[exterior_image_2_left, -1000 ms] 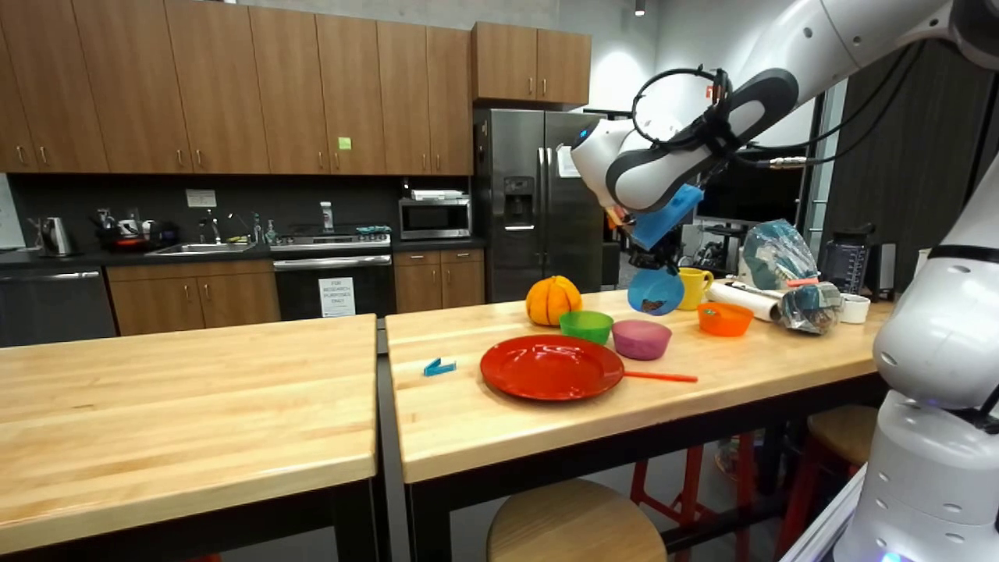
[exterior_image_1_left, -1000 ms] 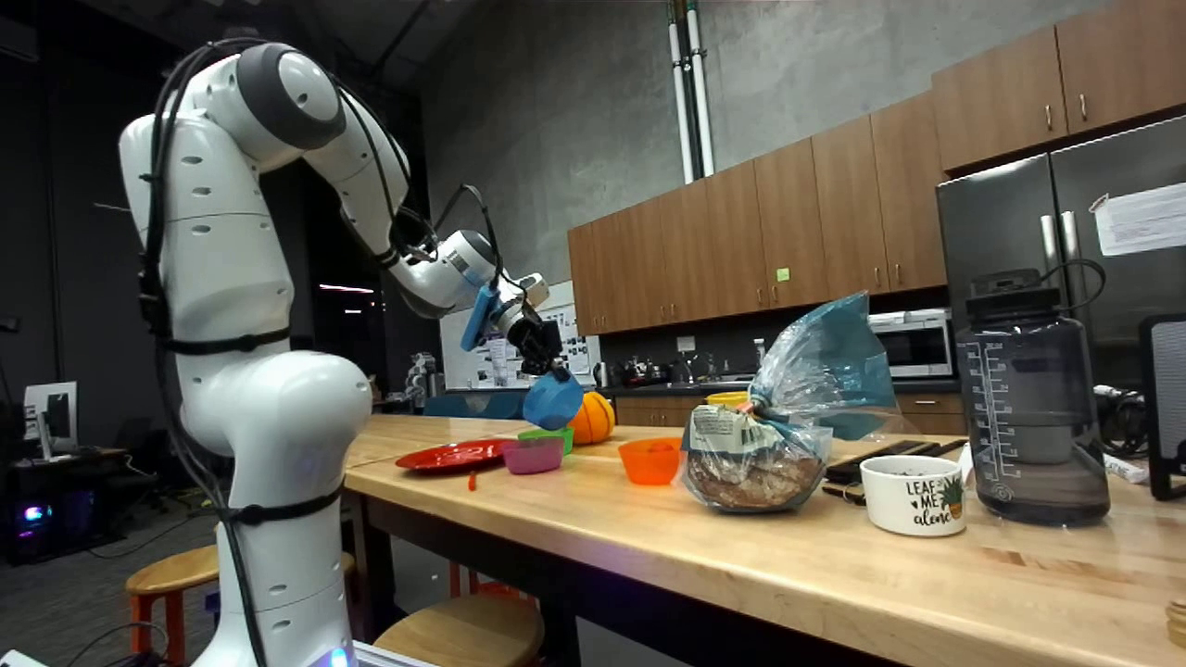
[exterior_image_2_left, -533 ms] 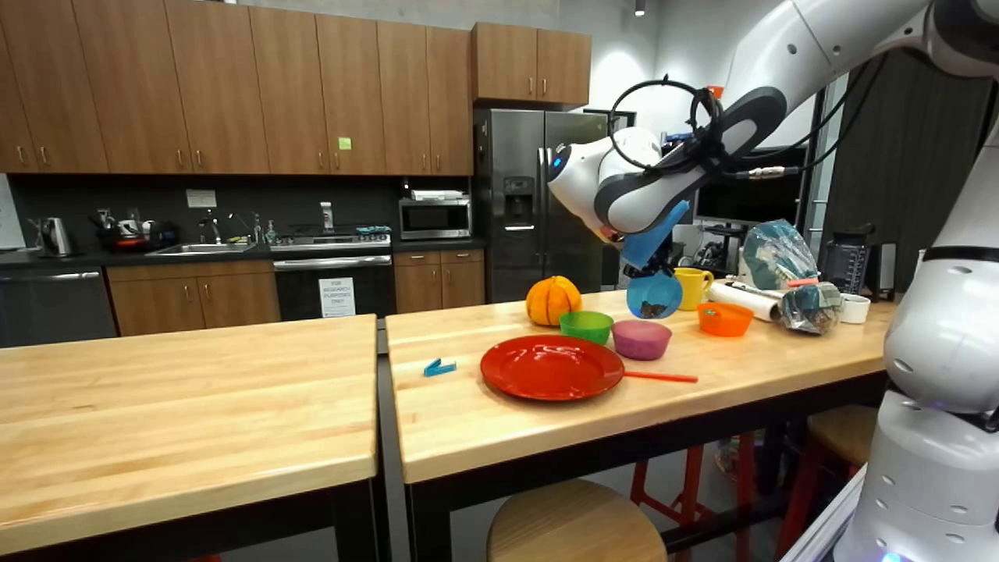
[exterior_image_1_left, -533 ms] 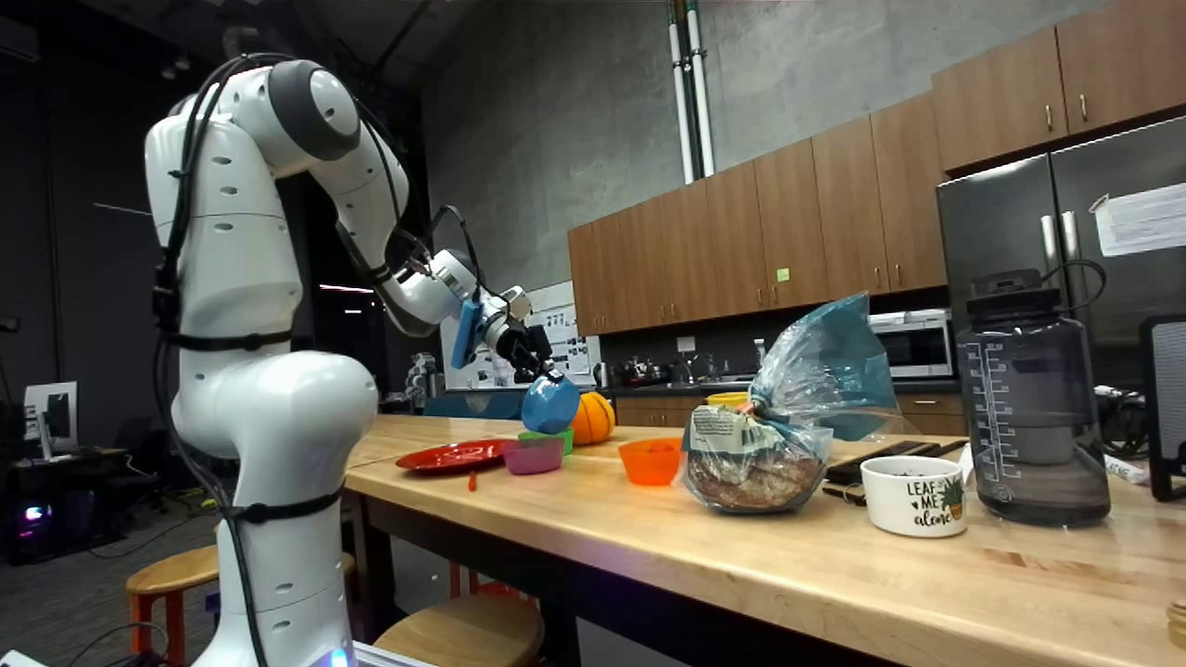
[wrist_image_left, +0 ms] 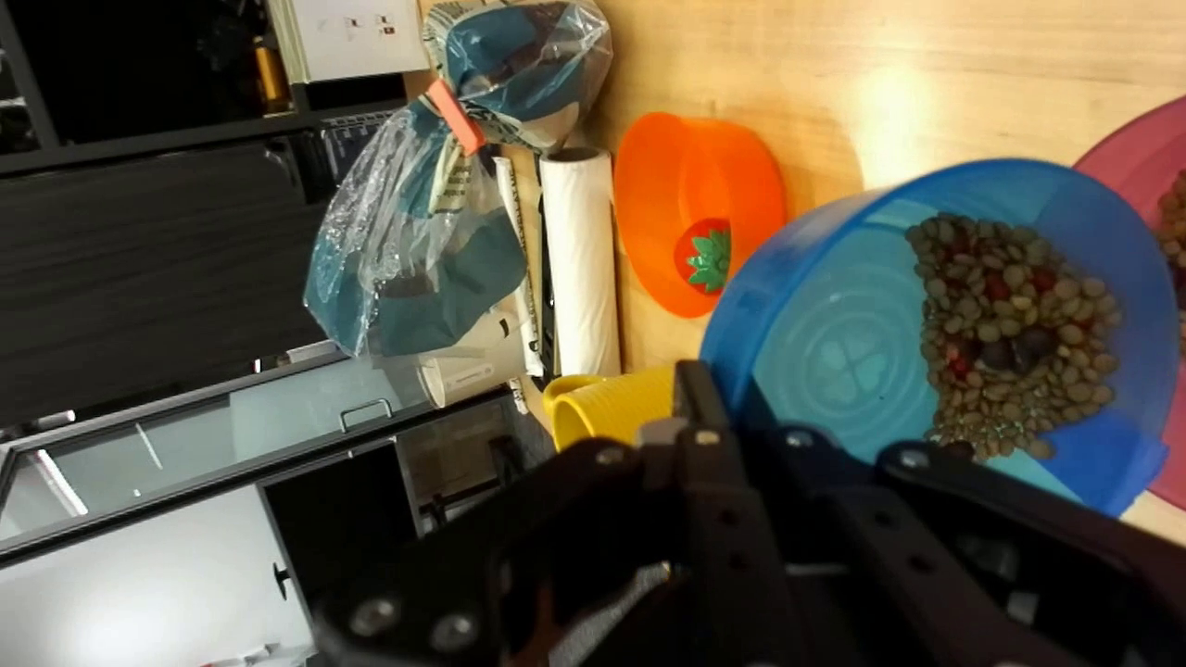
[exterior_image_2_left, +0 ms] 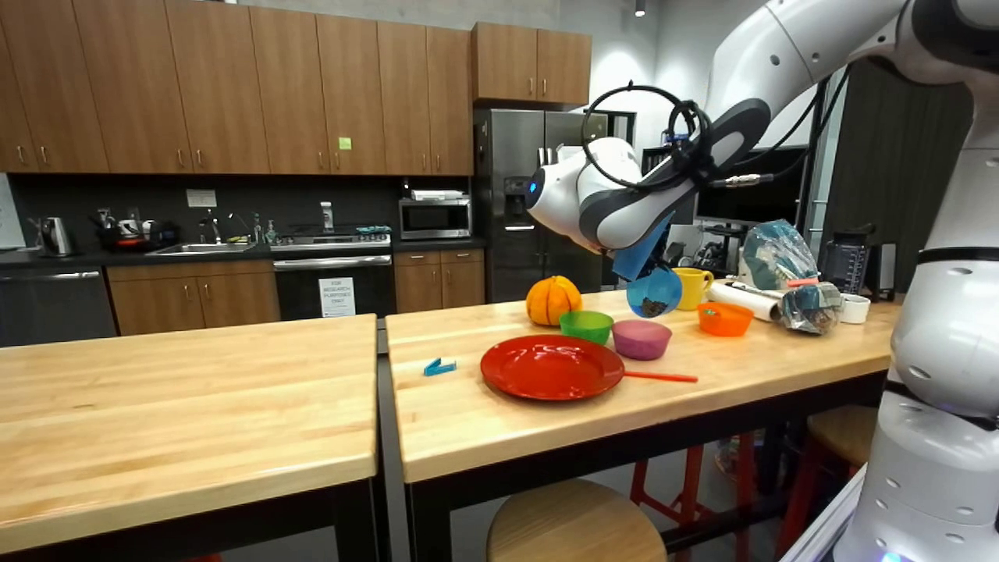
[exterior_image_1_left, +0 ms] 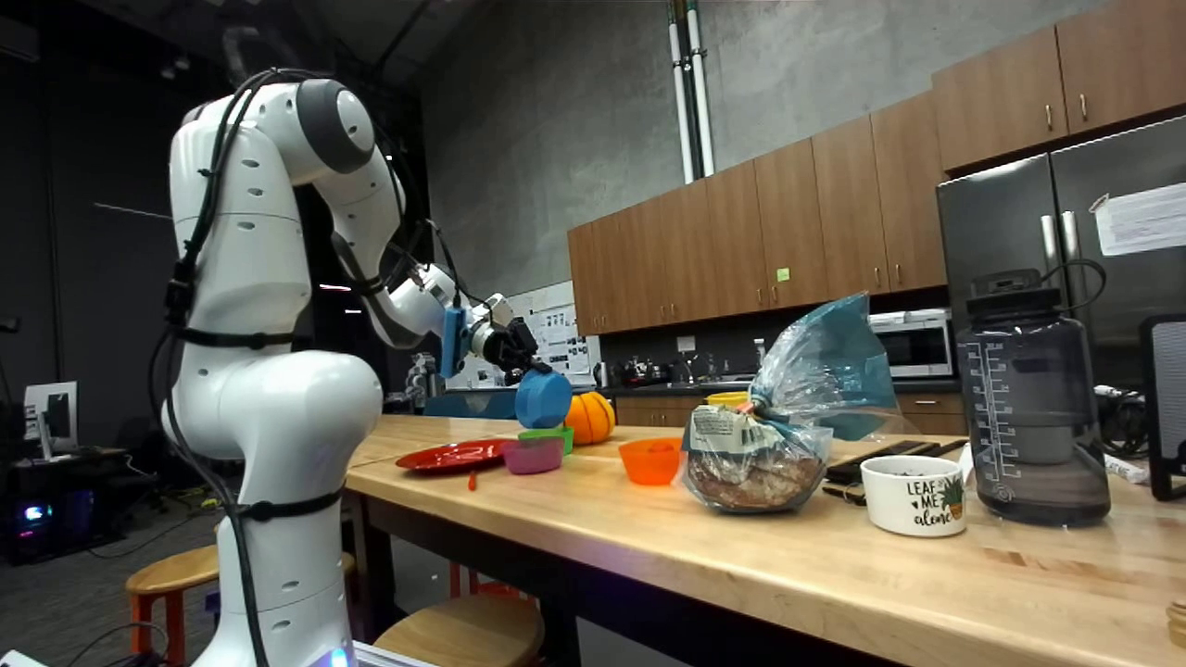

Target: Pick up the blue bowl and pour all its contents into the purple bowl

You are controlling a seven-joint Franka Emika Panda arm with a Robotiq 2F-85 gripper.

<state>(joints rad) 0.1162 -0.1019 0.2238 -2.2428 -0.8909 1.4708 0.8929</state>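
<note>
My gripper (wrist_image_left: 725, 398) is shut on the rim of the blue bowl (wrist_image_left: 834, 361). The blue bowl is tilted on its side in the air and also shows in both exterior views (exterior_image_1_left: 543, 400) (exterior_image_2_left: 652, 295). Small brown lentil-like bits (wrist_image_left: 1010, 333), with some red and dark ones, lie gathered toward its low side, away from the fingers. The purple bowl (exterior_image_2_left: 641, 339) stands upright on the table below it, also in an exterior view (exterior_image_1_left: 533, 456). In the wrist view the purple bowl (wrist_image_left: 1130, 144) is partly hidden behind the blue bowl and holds similar brown bits.
A green bowl (exterior_image_2_left: 586, 326) and an orange pumpkin (exterior_image_2_left: 552, 299) stand close to the purple bowl. A red plate (exterior_image_2_left: 551, 375) and a red stick (exterior_image_2_left: 660, 377) lie in front. An orange bowl (wrist_image_left: 695, 185), a yellow mug (wrist_image_left: 616, 405) and a bagged loaf (exterior_image_1_left: 755, 468) stand nearby.
The arm has bent and swung, and the gripper has turned with the blue bowl. The bowl's tilt has changed, and it has shifted slightly left in an exterior view. The things on the table have not moved.
</note>
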